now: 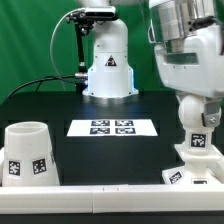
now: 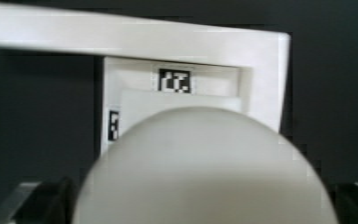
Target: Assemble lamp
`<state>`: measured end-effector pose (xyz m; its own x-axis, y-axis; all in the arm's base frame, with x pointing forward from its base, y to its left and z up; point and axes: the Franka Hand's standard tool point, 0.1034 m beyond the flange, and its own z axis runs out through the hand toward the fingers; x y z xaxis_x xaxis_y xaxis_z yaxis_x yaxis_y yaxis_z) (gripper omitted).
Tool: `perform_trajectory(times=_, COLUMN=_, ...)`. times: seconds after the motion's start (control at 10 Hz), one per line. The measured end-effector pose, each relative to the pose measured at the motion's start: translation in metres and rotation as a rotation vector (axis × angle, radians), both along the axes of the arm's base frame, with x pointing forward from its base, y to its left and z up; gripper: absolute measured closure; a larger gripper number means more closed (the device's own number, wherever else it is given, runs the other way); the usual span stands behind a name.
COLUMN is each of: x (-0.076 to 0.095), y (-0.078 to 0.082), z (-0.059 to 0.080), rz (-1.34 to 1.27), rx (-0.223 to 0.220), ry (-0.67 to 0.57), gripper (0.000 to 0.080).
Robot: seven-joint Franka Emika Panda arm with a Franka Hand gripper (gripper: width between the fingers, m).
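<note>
Green backdrop behind, black bench below, and I've got the arm down at the exterior view's right. Biggest loose part, the shade, stands upright near the exterior view's left, well apart. The marker board lies flat mid-bench. The base sits right under my wrist, and the bulb fills the wrist view, over it. The fingers flank the bulb; I can't tell whether they're actually gripping.

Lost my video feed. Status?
Claw down over bulb, grip unclear. Bulb above base. Shade waiting aside. Nothing in the way.
</note>
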<state>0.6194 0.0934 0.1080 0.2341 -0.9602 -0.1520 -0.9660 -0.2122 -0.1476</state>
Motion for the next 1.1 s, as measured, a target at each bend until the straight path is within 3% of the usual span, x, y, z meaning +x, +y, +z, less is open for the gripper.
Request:
perform_trajectory(times=0.3, x=-0.005, y=0.007, z=-0.002, rz=0.520, rx=-0.054, ry=-0.044, gripper=0.0101)
perform_trajectory(times=0.7, x=-0.003, y=0.003, z=0.000, rz=0.629, rx=-0.067, ry=-0.064, gripper=0.0101)
perform_trajectory(times=0.9, x=0.007, y=-0.013, z=0.031, rz=0.756, rx=-0.085, ry=-0.097, gripper=0.0101)
perform_trajectory(times=1.1, x=0.011, y=-0.044, z=0.046, rz=0.823, rx=-0.102, ry=-0.122, gripper=0.0101)
